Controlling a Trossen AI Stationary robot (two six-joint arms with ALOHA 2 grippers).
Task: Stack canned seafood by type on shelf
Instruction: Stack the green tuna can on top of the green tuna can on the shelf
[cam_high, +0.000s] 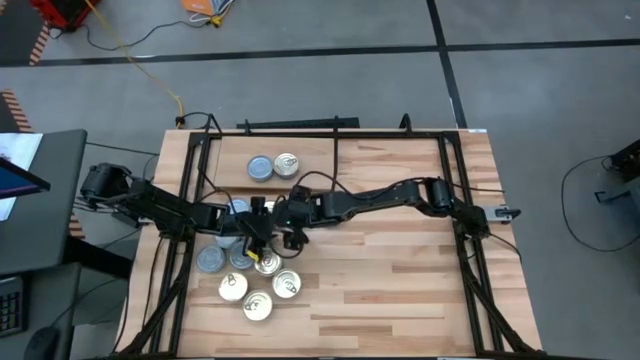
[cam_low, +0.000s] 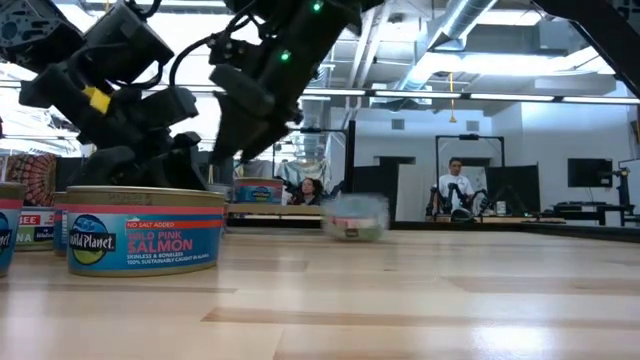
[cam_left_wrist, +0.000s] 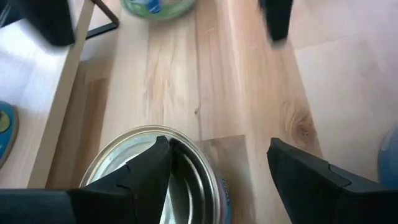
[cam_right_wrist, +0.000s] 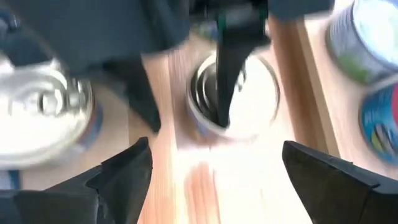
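Observation:
On the shelf (cam_high: 390, 165) at the table's far side stand two tins side by side, one with a bluish-grey top (cam_high: 260, 167) and one with a shiny top (cam_high: 286, 163). Several more tins (cam_high: 258, 285) stand clustered on the table near the left front. My left gripper (cam_left_wrist: 221, 146) is open above this cluster. One of its fingers (cam_right_wrist: 227, 81) stands over the silvery top of one tin (cam_left_wrist: 186, 180); the other finger is beside that tin, over bare wood. My right gripper (cam_right_wrist: 214, 152) hangs open higher up, just behind the left one, with nothing between its fingers. My left gripper slants down from the table's left. One fingertip (cam_left_wrist: 158, 155) lies over the tin's recessed top (cam_right_wrist: 249, 99), inside the rim. I cannot tell whether it touches the tin. The tin stands flat on the table.
A Wild Planet salmon tin (cam_low: 145, 230) stands close to the table's near edge, with others to its left. The shelf's black frame rods (cam_high: 335, 150) rise at the far side. Bare wood stretches over the table's right half (cam_high: 400, 280). People sit in the room beyond.

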